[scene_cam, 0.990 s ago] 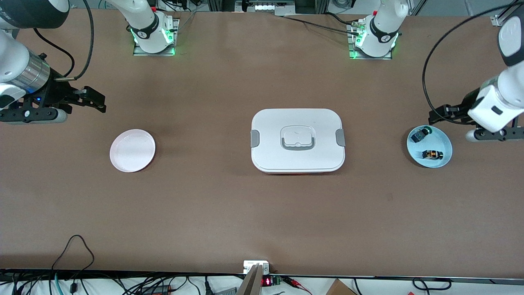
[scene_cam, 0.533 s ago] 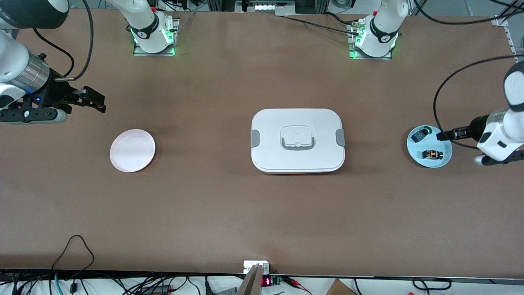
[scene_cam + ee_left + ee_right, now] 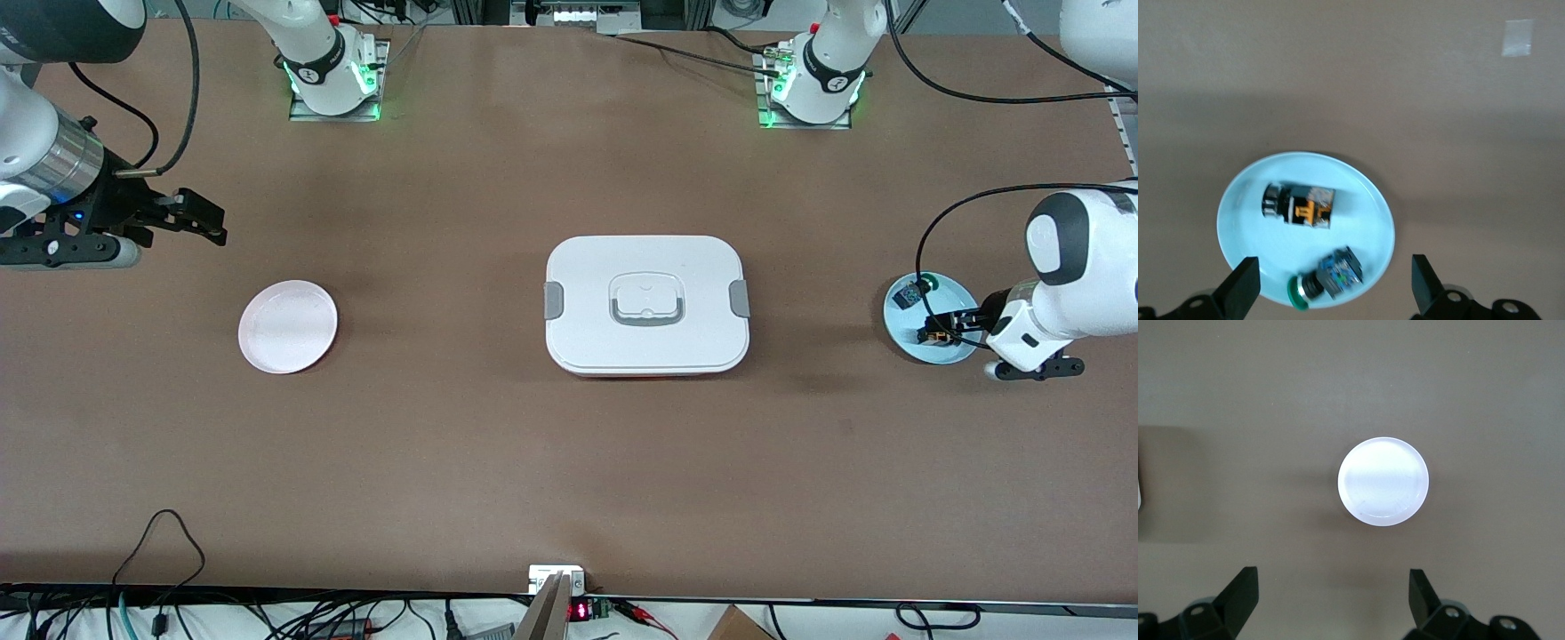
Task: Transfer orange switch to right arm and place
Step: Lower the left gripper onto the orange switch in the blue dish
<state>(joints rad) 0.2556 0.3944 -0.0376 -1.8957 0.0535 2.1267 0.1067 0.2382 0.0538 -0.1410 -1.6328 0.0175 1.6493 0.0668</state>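
The orange switch [image 3: 1301, 205], black with an orange face, lies on its side in the light blue dish [image 3: 1365, 200] at the left arm's end of the table. In the front view it [image 3: 931, 337] shows only partly, under the left gripper. My left gripper [image 3: 944, 327] hangs open and empty over the dish. In the left wrist view its [image 3: 1331, 285] fingers straddle the dish's edge beside the blue-grey part with the green knob [image 3: 1331, 277]. My right gripper [image 3: 194, 220] waits open and empty above the table near the pink plate [image 3: 287, 326], which also shows in the right wrist view [image 3: 1383, 482].
A white lidded box [image 3: 646, 305] with a grey handle sits at the table's middle. The blue-grey part [image 3: 909, 295] lies in the dish [image 3: 960, 290], farther from the front camera than the switch. Cables trail from both arms.
My left arm has swung in and come down, bringing its gripper from beside the dish to over the orange switch. The right arm has barely moved.
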